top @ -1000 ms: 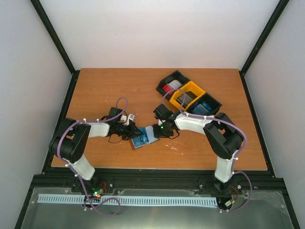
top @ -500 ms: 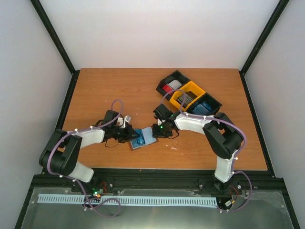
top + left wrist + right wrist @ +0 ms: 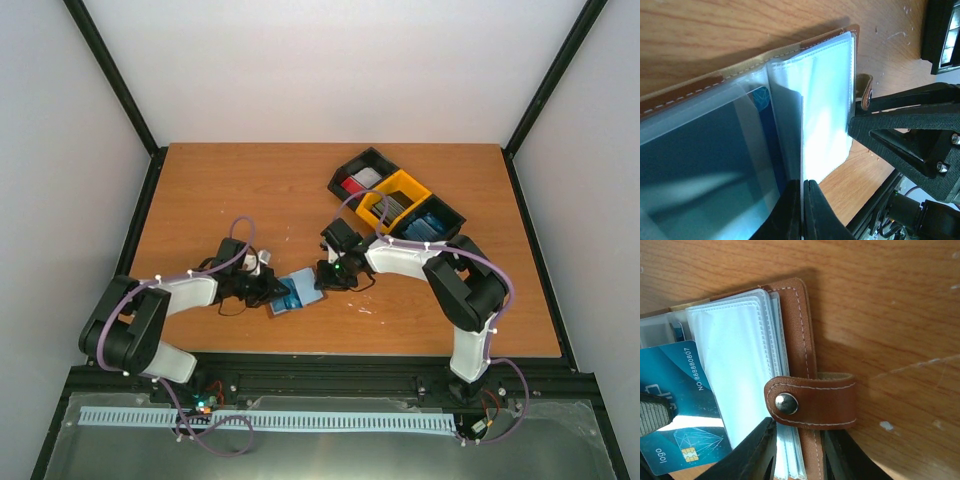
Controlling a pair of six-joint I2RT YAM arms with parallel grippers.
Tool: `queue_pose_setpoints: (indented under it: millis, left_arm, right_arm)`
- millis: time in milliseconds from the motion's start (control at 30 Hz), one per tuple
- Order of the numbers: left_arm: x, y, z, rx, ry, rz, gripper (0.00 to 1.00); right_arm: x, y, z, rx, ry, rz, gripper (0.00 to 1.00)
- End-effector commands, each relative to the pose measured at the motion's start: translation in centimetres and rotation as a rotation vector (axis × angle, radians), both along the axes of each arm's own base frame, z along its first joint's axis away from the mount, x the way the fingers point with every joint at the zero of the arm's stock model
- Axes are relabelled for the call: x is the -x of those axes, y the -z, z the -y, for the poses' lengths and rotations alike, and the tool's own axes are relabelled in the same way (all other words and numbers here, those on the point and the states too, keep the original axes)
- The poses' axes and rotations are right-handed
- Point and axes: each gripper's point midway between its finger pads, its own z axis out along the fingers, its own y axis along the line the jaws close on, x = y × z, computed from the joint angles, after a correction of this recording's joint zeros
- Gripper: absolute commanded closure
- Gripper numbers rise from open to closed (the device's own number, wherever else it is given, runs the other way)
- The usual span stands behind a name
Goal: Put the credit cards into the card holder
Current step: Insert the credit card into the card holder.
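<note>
card holder [image 3: 297,292] lies open on the worktop [image 3: 230,190], lower centre of the top view, wedged between the two grippers.

right gripper [image 3: 797,449]: narrow, not yet closed, astride the holder's right-hand edge (brown cover plus the sleeve stack), just below the tab clasp [image 3: 812,401]. Reads as an anchor once closed, so the holder can't slide or fold shut while the other side gets worked.

left gripper [image 3: 802,187]: fully closed on something thin. Looks like one clear sleeve [image 3: 790,135] stood up on edge to open a pocket; can't tell whether a card edge is pinched in with it.

blue card [image 3: 677,390] sits at the left of the sleeve stack in the right wrist view, chip at lower left, number printed up its side. From the left wrist it shows through the plastic, so probably partly in a pocket.

Around: black-and-yellow tray [image 3: 412,182] at upper right of the top view, well apart, with the remaining credit cards [image 3: 428,225].

In the way: loose neighbouring sleeves crowd the pocket mouth. Both grippers work nose to nose over one small holder, so there's little room to re-angle.
</note>
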Motion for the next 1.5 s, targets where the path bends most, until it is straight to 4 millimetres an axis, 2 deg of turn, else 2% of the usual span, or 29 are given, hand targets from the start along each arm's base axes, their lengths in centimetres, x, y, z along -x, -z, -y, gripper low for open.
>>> queue_pose_setpoints:
  millis: [0, 133, 267, 533, 767, 833, 967, 1133, 1367, 1467]
  left_arm:
    - [-0.1, -0.1, -0.4, -0.017, -0.012, 0.017, 0.99]
    - [-0.9, -0.7, -2.0, -0.063, -0.028, 0.064, 0.99]
    - [-1.4, -1.6, -2.4, -0.066, -0.039, 0.098, 0.99]
    - [-1.7, -1.7, -3.0, -0.095, -0.035, 0.099, 0.99]
    - [-1.9, -0.9, -2.1, -0.058, 0.016, 0.075, 0.99]
    - [-2.9, -1.4, -2.0, -0.059, 0.011, 0.121, 0.99]
    - [-3.4, -0.9, -1.9, -0.058, 0.013, 0.114, 0.99]
    - [-3.3, -0.8, -1.3, -0.003, 0.008, 0.089, 0.99]
    - [-2.8, 0.6, -2.1, -0.020, -0.047, 0.032, 0.99]
    - [-2.5, 0.3, -2.0, 0.013, -0.055, 0.041, 0.99]
  right_arm:
    - [2.8, 3.9, 2.1, 0.114, -0.010, -0.116, 0.73]
    - [2.9, 4.0, 2.1, 0.117, -0.016, -0.118, 0.73]
    - [3.0, 4.2, 2.1, 0.120, -0.020, -0.122, 0.73]
    - [2.8, 4.1, 1.8, 0.106, -0.037, -0.118, 0.71]
    - [2.9, 3.9, 1.0, 0.073, -0.078, -0.119, 0.65]
    - [3.0, 3.8, 0.7, 0.054, -0.090, -0.124, 0.63]
    - [3.3, 4.0, 0.3, 0.045, -0.109, -0.137, 0.62]
    - [3.5, 4.5, 0.5, 0.072, -0.111, -0.148, 0.65]
    - [3.7, 5.1, 1.1, 0.097, -0.083, -0.162, 0.69]
    - [3.8, 5.2, 1.2, 0.104, -0.083, -0.163, 0.69]
